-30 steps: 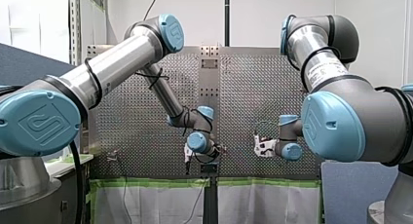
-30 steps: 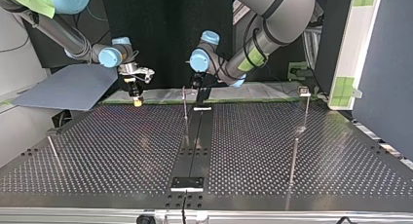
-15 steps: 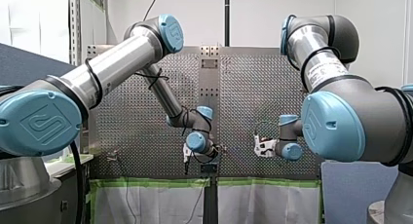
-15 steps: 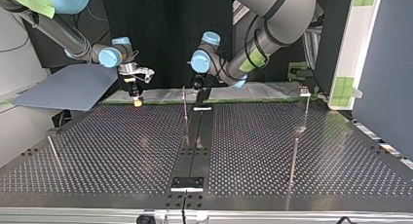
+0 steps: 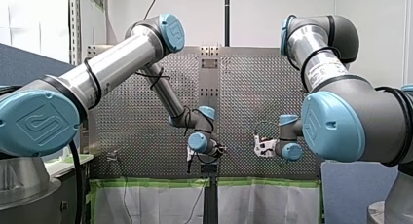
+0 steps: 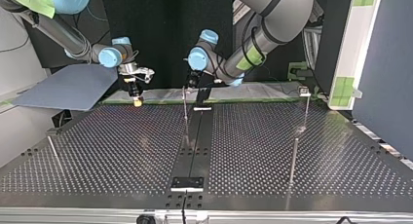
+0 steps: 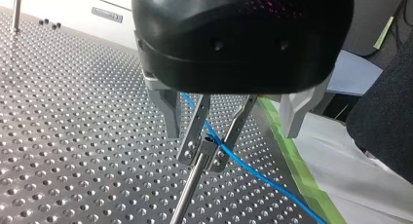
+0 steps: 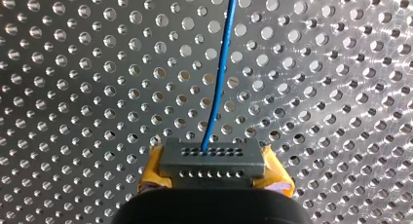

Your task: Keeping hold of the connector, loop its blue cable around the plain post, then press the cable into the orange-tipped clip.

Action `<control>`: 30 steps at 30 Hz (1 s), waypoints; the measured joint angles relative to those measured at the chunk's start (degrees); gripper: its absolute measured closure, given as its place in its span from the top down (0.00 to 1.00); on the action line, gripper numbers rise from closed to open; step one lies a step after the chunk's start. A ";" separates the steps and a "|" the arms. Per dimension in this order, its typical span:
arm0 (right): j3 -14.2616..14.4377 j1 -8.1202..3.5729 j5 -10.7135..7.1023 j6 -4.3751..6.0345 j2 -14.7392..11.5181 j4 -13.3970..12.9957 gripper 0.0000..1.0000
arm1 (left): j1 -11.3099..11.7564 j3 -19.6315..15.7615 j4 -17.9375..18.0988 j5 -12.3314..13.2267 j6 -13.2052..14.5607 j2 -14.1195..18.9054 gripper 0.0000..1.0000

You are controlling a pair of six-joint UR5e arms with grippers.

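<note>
In the right wrist view my right gripper (image 8: pixel 213 181) is shut on a grey connector (image 8: pixel 213 156) between yellow pads (image 8: pixel 152 173). Its blue cable (image 8: pixel 220 73) runs ahead over the perforated table. In the left wrist view my left gripper (image 7: pixel 231 124), black with metal fingers (image 7: pixel 170 112), stands open astride a forked metal clip (image 7: pixel 202 136) on top of a thin post (image 7: pixel 187 190). The blue cable (image 7: pixel 253 173) passes through the fork. In the top view my left gripper (image 6: pixel 196 91) hangs by that post (image 6: pixel 185 109) at the far middle and my right gripper (image 6: pixel 138 100) to its left.
More thin posts stand on the table in the top view: one with a capped top (image 6: pixel 305 104) at the far right, one (image 6: pixel 293 158) nearer on the right, one (image 6: pixel 53 153) at the near left. A black rail (image 6: pixel 195 141) runs down the middle. Green tape (image 7: pixel 292 156) edges the table.
My left gripper has shifted slightly sideways, to the right in the front view and to the left in the top view. My right arm has not moved.
</note>
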 joint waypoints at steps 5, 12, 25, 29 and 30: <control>-0.02 0.00 -0.02 0.03 0.00 -0.03 0.00 | -0.08 0.00 0.05 0.09 0.36 0.03 0.99; 0.01 0.00 -0.05 0.08 0.00 -0.08 0.00 | -0.15 0.01 0.05 0.14 0.33 0.02 0.99; -0.01 -0.10 -0.11 0.11 0.00 0.05 0.00 | -1.02 -0.61 -0.58 -0.80 0.86 0.71 0.99; 0.00 -0.30 -0.12 0.08 0.00 0.19 0.00 | -1.41 -2.51 0.97 -1.16 0.42 2.62 0.99; 0.01 -0.34 -0.12 0.07 0.00 0.23 0.00 | -1.45 -3.01 1.45 -1.27 0.28 3.14 0.99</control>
